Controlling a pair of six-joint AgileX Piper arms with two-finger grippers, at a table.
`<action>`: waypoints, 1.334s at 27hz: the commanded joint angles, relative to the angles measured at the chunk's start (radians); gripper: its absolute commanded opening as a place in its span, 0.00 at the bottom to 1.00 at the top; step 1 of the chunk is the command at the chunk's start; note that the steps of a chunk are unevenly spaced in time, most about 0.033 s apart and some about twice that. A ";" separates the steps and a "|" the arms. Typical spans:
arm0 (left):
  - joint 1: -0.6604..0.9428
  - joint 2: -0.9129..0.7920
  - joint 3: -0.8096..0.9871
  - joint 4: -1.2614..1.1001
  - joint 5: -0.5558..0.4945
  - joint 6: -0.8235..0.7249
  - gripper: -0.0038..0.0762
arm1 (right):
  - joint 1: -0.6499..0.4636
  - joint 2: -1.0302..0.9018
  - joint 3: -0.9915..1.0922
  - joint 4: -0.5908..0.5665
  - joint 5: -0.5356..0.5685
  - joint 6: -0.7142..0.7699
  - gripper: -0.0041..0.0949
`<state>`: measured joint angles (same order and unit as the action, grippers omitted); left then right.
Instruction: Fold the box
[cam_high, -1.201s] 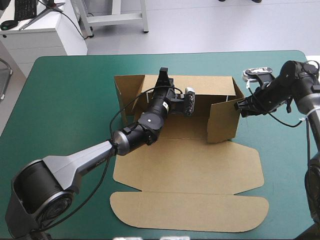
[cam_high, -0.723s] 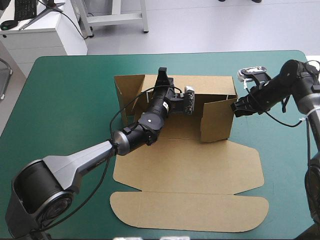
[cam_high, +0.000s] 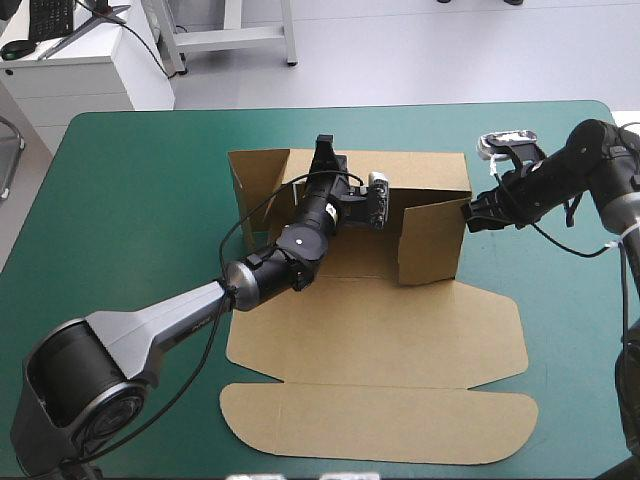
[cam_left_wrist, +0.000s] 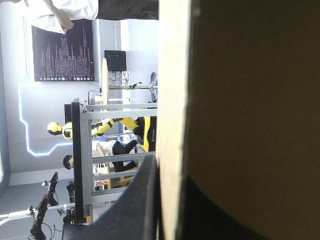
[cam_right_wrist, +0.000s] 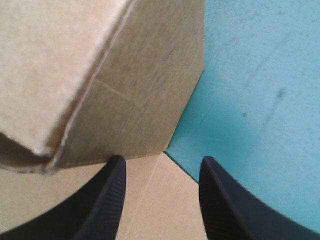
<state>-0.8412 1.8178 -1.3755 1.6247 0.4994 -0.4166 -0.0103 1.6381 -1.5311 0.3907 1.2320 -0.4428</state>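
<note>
The box (cam_high: 380, 340) is laid at the middle of the teal-green cover (cam_high: 130, 200), its lid flat toward the near edge, its far and side walls raised. The far wall (cam_high: 420, 170) is pinched by the left gripper (cam_high: 325, 150). The right gripper (cam_high: 468, 215) is held with fingers (cam_right_wrist: 107, 200) apart at the right wall's (cam_high: 432, 240) outer face

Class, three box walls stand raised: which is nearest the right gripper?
The right wall, angled inward, just ahead of the open right gripper; the far wall and left wall lie farther off.
</note>
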 joint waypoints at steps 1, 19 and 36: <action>-0.005 -0.051 -0.025 0.020 0.014 -0.021 0.04 | 0.015 -0.052 0.022 0.030 0.022 0.004 0.47; -0.005 -0.051 -0.025 0.023 0.010 -0.052 0.04 | 0.079 -0.049 0.073 0.051 -0.208 -0.271 0.47; -0.005 -0.051 -0.025 0.032 0.009 -0.056 0.04 | 0.079 -0.046 0.160 0.384 -0.444 -0.502 0.47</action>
<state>-0.8354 1.8178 -1.3755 1.6290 0.5456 -0.4541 0.0684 1.6332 -1.3881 0.5886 0.8706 -0.8469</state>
